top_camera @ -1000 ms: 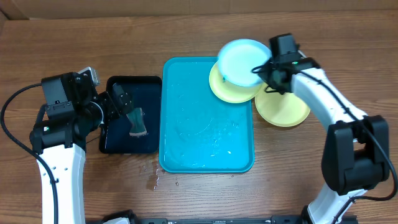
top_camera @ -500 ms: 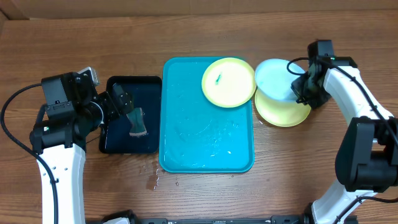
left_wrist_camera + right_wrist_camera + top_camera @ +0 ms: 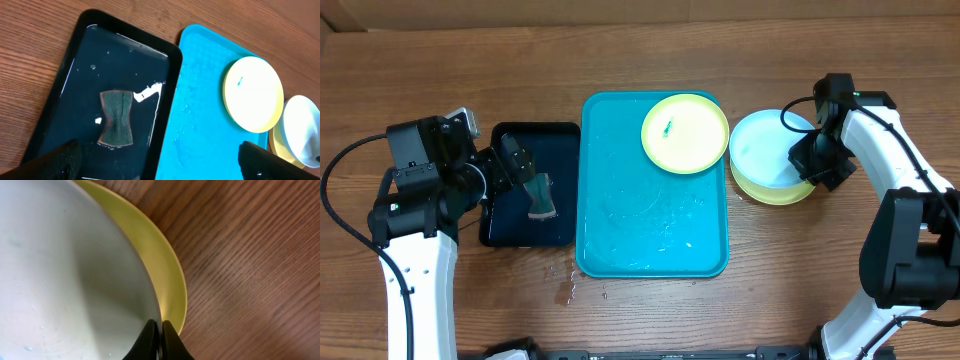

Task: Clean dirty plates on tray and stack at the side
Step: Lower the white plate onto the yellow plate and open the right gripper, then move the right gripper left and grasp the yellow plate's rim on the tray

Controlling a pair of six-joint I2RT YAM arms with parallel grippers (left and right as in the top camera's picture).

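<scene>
Place: pretty sure this is a robotics lab or test bench, not anybody's kitchen
Arms: a white-and-black left arm [image 3: 415, 230] and right arm [image 3: 890, 180], both based at the near edge of one surface [image 3: 450, 70]
Wiring: a black cable [image 3: 335, 215] loops out in the open beside the left arm
Surface: plain wood-grain top with a flat tan strip along the far edge
Props: a bright blue tray [image 3: 620, 230], a yellow-green plate [image 3: 685, 132] and a light blue plate [image 3: 760, 150], all plastic and kinda toy-looking
Wash station: just a shallow, wet-looking black tray [image 3: 510, 215] with a sponge [image 3: 540, 195] lying in it
Views: one camera looks straight down and one rides on each wrist, very much a rig setup
</scene>
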